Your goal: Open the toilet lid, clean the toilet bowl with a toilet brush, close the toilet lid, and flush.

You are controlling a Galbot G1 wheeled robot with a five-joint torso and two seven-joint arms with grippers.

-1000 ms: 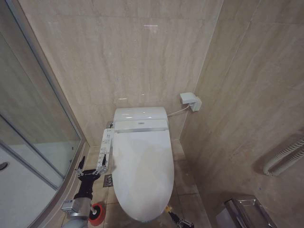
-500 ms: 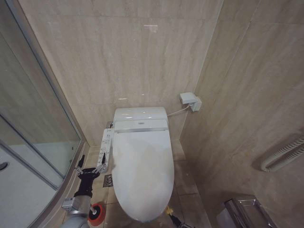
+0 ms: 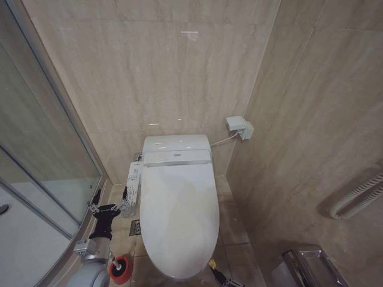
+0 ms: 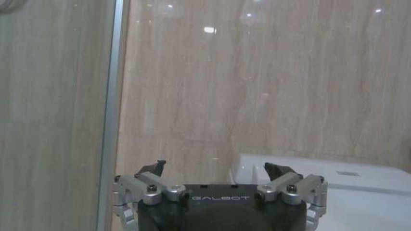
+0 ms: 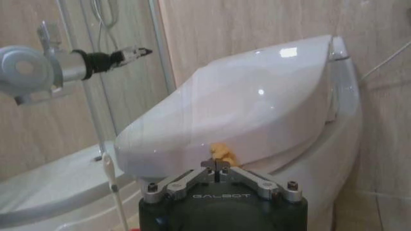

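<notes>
right gripper (image 5: 218, 169) is sitting at the front tip of the toilet lid (image 3: 178, 221), fingers pinched together right at the small yellow loop (image 5: 223, 153); whether they are actually clamping the loop i cannot tell. lid is lying closed on the toilet bowl (image 5: 334, 144), so the opening step is in hand. to do it well: be gripping the loop itself, not the lid edge, and be lifting in an arc about the rear hinge, not pulling straight up.

left gripper (image 3: 109, 207) is hovering with fingers spread, beside the button-panel arm (image 3: 133, 182), touching nothing. toilet brush (image 5: 114, 185) is standing in the red holder cup (image 3: 121, 267) on the floor near the bowl's front left.

lid's long axis is running from the wall-side hinge toward the robot, narrow end pointing at the robot.
</notes>
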